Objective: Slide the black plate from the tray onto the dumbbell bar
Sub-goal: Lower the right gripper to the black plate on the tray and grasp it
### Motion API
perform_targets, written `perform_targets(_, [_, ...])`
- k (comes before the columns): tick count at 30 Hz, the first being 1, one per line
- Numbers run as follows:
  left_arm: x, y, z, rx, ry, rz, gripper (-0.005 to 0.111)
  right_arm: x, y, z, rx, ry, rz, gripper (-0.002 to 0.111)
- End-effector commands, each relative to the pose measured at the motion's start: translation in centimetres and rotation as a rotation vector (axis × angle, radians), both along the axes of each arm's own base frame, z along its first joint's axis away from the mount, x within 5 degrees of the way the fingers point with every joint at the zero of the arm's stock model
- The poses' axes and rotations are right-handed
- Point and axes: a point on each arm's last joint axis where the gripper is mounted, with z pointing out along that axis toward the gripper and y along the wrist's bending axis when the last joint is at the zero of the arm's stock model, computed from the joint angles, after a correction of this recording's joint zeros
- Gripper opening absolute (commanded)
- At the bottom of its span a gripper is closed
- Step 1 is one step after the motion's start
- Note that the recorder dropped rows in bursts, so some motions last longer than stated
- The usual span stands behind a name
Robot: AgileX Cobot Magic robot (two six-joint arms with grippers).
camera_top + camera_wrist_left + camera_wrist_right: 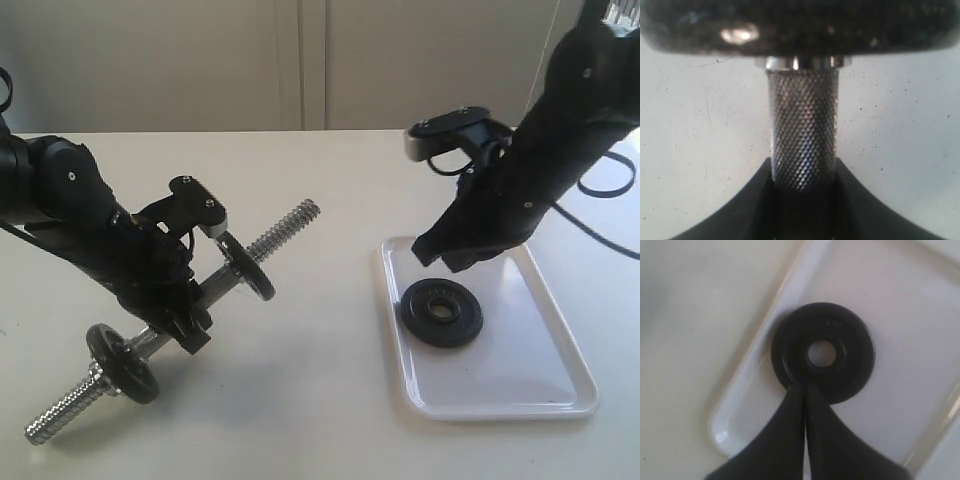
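Observation:
The black plate (pixel 442 312) (pixel 823 353) lies flat in the white tray (pixel 535 345) (pixel 900 315), near its left end. My right gripper (pixel 441 256) (pixel 805 388) hovers well above the plate, fingers pressed together and holding nothing. My left gripper (pixel 186 303) (pixel 803 172) is shut on the knurled middle of the dumbbell bar (pixel 286 227) (pixel 802 130) and holds it tilted, free threaded end pointing up towards the tray. Two more black plates (pixel 247 266) (pixel 122 362) sit on the bar, either side of the left gripper. One of these plates (pixel 800 25) fills the far edge of the left wrist view.
The tray rests on a pale table (pixel 330 400) at the right. A black cable (pixel 612 185) trails behind the right arm. The bar's lower threaded end (pixel 55 415) reaches close to the table's front left.

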Motion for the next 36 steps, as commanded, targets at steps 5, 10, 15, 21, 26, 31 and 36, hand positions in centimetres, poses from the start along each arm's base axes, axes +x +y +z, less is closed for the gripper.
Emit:
perform_targets(5, [0.3, -0.4, 3.0, -0.101, -0.105, 0.047, 0.0, 1.1, 1.5, -2.3, -0.1, -0.035, 0.079, 0.007])
perform_targets(10, [0.3, -0.4, 3.0, -0.1, -0.102, 0.046, 0.0, 1.4, 1.6, -3.0, -0.097, -0.034, 0.09, 0.096])
perform_targets(15, [0.3, -0.4, 3.0, -0.099, -0.1, 0.045, 0.0, 1.7, 1.7, -2.9, -0.091, -0.066, 0.086, 0.105])
perform_targets(21, [0.3, -0.4, 3.0, -0.099, -0.099, 0.044, 0.0, 2.3, 1.8, -6.1, -0.137, 0.004, 0.102, 0.105])
perform_targets(26, [0.3, -0.4, 3.0, -0.099, -0.099, 0.044, 0.0, 2.9, 1.5, -8.5, -0.194, 0.042, 0.084, 0.105])
perform_targets(31, [0.3, -0.4, 3.0, -0.099, -0.099, 0.044, 0.0, 3.1, 1.6, -9.1, -0.193, 0.041, 0.084, 0.105])
perform_targets(36, [0.3, -0.4, 3.0, -0.099, -0.099, 0.044, 0.0, 3.1, 1.6, -9.2, -0.192, 0.036, 0.084, 0.105])
